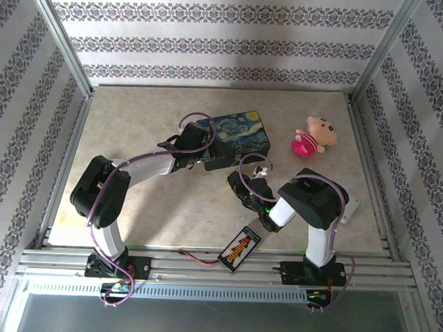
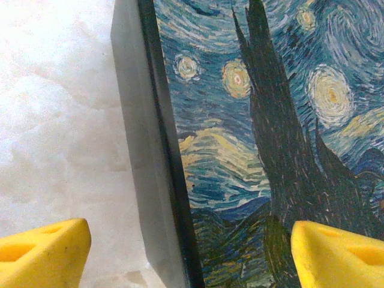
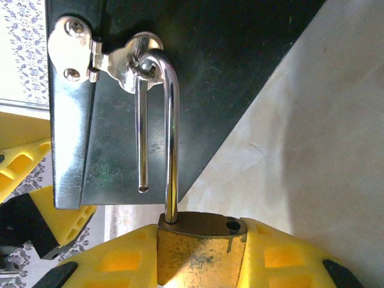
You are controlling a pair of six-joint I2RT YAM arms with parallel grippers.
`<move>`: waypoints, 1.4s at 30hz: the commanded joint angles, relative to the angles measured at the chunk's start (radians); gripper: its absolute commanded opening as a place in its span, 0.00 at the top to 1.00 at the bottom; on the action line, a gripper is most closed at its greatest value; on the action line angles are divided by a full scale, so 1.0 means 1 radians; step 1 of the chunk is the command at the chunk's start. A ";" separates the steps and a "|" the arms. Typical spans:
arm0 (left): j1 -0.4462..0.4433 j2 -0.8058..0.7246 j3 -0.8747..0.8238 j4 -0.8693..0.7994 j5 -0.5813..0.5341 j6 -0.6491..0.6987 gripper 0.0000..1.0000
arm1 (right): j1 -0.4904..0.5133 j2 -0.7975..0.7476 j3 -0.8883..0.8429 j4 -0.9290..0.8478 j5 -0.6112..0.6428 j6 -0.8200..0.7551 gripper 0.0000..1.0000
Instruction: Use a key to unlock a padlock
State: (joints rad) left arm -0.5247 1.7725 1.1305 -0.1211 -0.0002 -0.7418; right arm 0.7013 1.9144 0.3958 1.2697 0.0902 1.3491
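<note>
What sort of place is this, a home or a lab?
Probably a robot test booth: a table boxed in by metal frame rails and wallpapered panels, with a left arm and a right arm bolted at its near edge.

Left arm (image 1: pixel 113 194): black housings at joints, white-grey link tubes, lilac cable (image 1: pixel 196 116) looped alongside
Right arm (image 1: pixel 312 203): same black-and-white build, own cable loop (image 1: pixel 252 161), small green light (image 1: pixel 266 210) on black forearm housing
Bases (image 1: pixel 118 266): black, thin red and black wires trailing
Left pincer (image 2: pixel 192 252): bright yellow fingers (image 2: pixel 45 252), blunt tips, triangular recess moulded in
Right pincer (image 3: pixel 201 264): yellow fingers (image 3: pixel 114 267), rectangular recesses, black parts at edges
</note>
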 commanded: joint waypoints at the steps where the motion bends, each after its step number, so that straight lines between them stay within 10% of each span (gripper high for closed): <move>1: -0.005 0.033 -0.021 -0.062 -0.023 0.006 0.16 | -0.023 0.046 -0.037 0.042 0.020 0.031 1.00; 42: -0.002 0.026 -0.074 -0.079 -0.018 0.015 0.36 | -0.103 0.056 0.023 0.115 0.225 0.005 1.00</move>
State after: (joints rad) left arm -0.5293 1.7729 1.1053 -0.0528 0.0273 -0.7422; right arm 0.6514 1.9926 0.4286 1.3731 0.1493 1.3586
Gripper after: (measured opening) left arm 0.646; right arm 0.247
